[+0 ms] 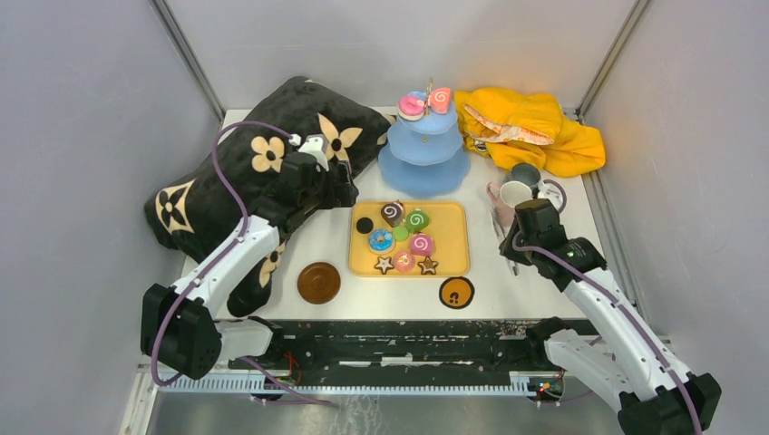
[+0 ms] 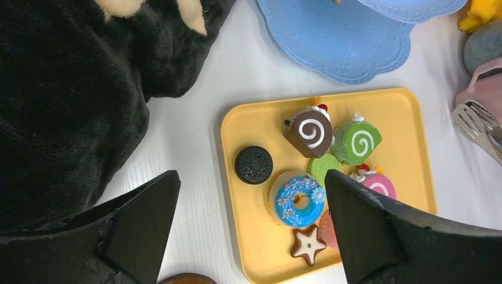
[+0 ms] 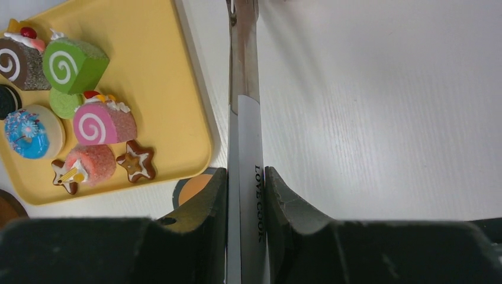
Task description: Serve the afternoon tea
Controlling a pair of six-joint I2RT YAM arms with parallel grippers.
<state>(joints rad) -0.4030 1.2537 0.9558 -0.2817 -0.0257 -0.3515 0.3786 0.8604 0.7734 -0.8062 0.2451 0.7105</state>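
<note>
right wrist cam: right gripper (image 3: 245, 177) was pinched tight on the tongs (image 3: 244, 89) handle, unclear from above | left wrist cam: left gripper (image 2: 251, 177) gaped wide, empty, over sweets (image 2: 311, 131) on the yellow tray (image 2: 408, 118) | top cam only: a pink donut and a roll sat atop the blue stand (image 1: 426, 172)

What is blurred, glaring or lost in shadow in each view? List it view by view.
Top external: even soft light, sharp throughout, no hard shadows on the table. Left wrist: the yellow tray is crisp; the open left gripper shows as dark shapes with little detail. Right wrist: the metal tongs carry a pale sheen; the right gripper, shut on them, is nearly black.
</note>
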